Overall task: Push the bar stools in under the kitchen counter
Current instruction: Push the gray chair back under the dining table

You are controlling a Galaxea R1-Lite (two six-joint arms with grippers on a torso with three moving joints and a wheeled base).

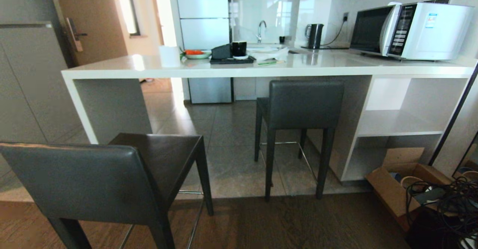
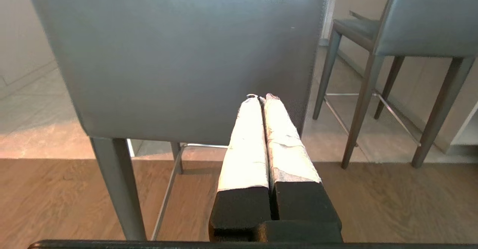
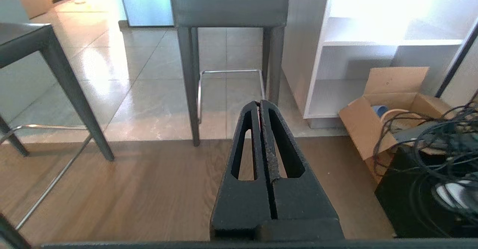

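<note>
The left claw [image 2: 260,99], closed tight and empty, points at the backrest of the near stool [image 1: 86,181], which stands well out from the bench [image 1: 149,69]; the right claw [image 3: 260,105] is closed and empty too. The far stool [image 1: 302,107] already sits against the bench edge. Judging by this, the push has not begun: next, press squarely on the near backrest

Right gripper [image 3: 260,103] fingers pressed together, holding nothing, pointing over wood floor [image 3: 149,189] toward far stool [image 3: 228,36]. That stool stands on grey tile, just beside white counter shelving [image 3: 358,43]. Near stool [image 3: 56,69] only partly in frame: seat corner, leg, chrome footrest. Open cardboard box [image 3: 388,103] and tangled black cables [image 3: 433,140] beside shelving.
</note>
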